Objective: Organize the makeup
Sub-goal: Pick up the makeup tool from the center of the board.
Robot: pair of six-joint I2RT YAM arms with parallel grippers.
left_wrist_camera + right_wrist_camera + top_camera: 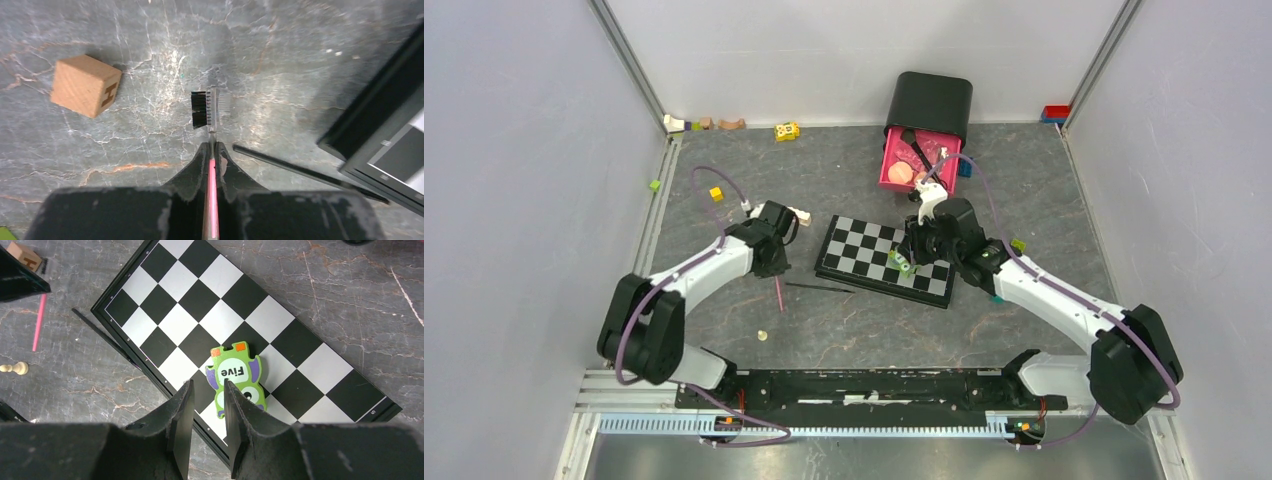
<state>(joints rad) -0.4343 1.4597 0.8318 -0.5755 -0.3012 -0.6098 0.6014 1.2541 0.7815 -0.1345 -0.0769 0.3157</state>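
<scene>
My left gripper (212,146) is clamped on the thin pink-handled comb brush (210,107), its head over the grey marbled table (150,40). My right gripper (208,385) hangs narrowly parted, holding nothing, above the black-and-white chequered board (200,295).

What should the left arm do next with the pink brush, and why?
Probably lift the pink brush and carry it toward the pink tray at the far side. The left gripper is shut on the brush's handle, so the grasp looks done, and the tray already holds a peach puff.
</scene>
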